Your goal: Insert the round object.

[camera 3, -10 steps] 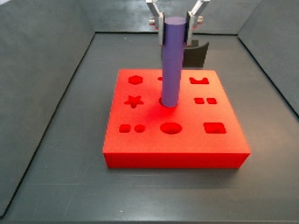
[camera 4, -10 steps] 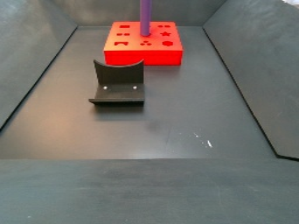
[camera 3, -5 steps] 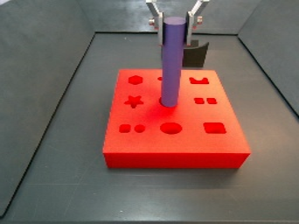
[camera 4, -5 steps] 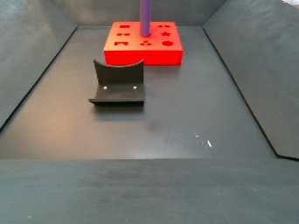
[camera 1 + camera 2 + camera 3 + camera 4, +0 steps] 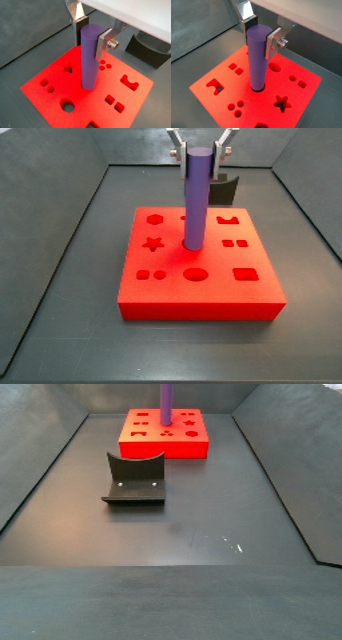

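On the dark surface (image 5: 187, 544), the red block (image 5: 201, 293) sits toward one end. The purple peg (image 5: 197, 198) stands upright, tip entering its central round hole; the hand (image 5: 262, 31) clamps the peg's top, apparently for alignment.

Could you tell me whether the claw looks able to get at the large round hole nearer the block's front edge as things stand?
Probably not yet: the claw holds the purple peg, standing in the red block's centre hole; the front hole lies open.

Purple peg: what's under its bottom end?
The purple peg stands upright with its foot in a round hole of the red block. Hole depth is hidden. The gripper flanks the peg's top.
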